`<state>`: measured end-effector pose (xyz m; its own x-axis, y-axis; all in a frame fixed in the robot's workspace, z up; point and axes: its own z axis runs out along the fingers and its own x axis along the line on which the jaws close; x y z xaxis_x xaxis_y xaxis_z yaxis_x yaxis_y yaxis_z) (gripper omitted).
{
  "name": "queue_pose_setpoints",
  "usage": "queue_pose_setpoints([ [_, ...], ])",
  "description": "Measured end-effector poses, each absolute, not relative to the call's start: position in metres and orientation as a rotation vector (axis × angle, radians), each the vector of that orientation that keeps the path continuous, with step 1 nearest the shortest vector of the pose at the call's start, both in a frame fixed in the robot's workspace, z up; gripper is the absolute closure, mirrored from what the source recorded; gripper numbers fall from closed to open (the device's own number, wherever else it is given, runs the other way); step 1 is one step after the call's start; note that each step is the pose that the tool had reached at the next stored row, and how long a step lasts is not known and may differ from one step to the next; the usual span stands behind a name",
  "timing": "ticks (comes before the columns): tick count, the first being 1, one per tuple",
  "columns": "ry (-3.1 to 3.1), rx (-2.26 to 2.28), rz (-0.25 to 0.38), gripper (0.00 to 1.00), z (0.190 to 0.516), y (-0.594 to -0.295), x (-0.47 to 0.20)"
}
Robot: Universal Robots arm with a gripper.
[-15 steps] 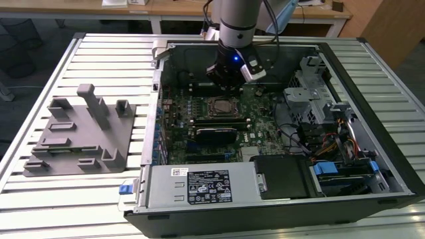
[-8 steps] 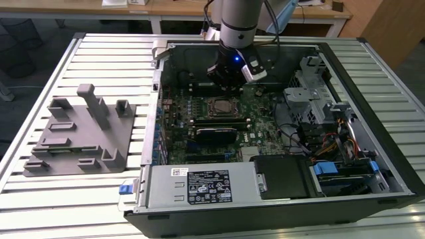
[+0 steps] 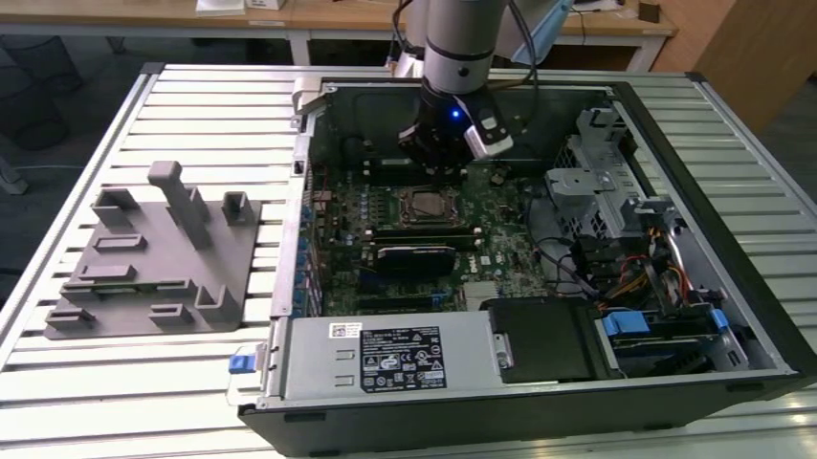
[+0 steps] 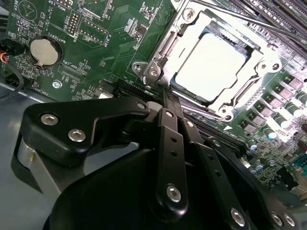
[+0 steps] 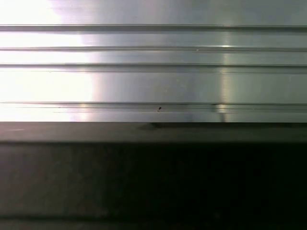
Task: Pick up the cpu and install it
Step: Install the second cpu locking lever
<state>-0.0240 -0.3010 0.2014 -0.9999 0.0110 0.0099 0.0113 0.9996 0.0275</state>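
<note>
The cpu [image 4: 211, 64] is seen already seated in the socket [image 4: 218, 72] at the upper right of the second wrist view; the install step is judged nearly done; the gripper [image 4: 165, 93] is held just beside it, its fingers apparently pressed together and empty, though hidden tips leave doubt; a gentle seating check is called for.

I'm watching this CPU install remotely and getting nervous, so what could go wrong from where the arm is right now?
1. The cpu already lies in the socket, with the gripper right at the socket's edge. A careless sideways move might scrape the metal frame or nudge the chip.
2. The arm works deep inside the computer case, close to a loose cable bundle. A wide swing could snag it.
3. In the second wrist view the chip's top is washed out by glare, so seating is hard to confirm.
</note>
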Motion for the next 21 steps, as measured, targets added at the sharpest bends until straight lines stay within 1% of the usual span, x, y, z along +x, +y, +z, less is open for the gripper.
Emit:
queue_pose_setpoints([
  [21,-3.131,-0.017,-0.042,0.89,0.2006,-0.2997,-0.0233],
])
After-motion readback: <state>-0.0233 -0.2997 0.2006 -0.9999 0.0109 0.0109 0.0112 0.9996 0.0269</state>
